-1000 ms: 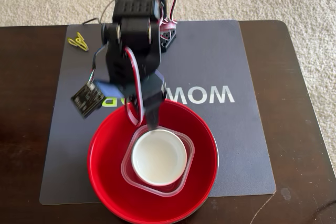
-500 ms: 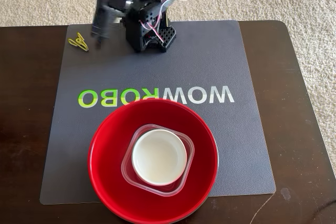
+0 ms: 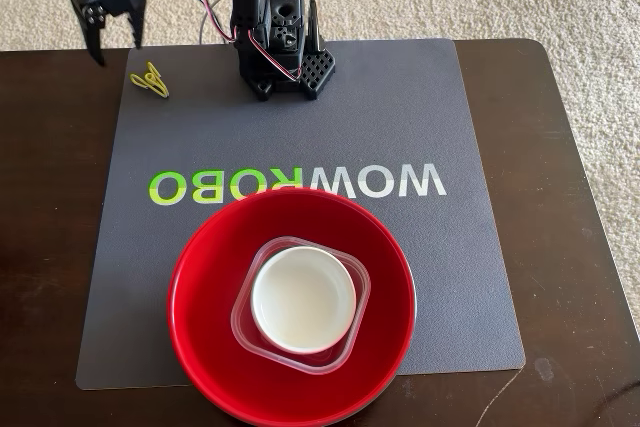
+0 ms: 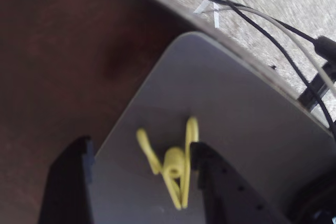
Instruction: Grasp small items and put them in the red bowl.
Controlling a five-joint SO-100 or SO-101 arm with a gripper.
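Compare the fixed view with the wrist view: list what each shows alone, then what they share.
Fixed view only: the red bowl holding the clear tub with the small white bowl nested inside, the arm's base, and the lettering on the mat.
Wrist view only: the clip's wire loops up close and cables over carpet.
Both: the yellow-green clip lying on the grey mat, and the open gripper above it.

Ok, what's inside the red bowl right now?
In the fixed view, the red bowl holds a clear square tub, with a small white bowl nested inside it. The white bowl looks empty. Anything beneath the tub is hidden.
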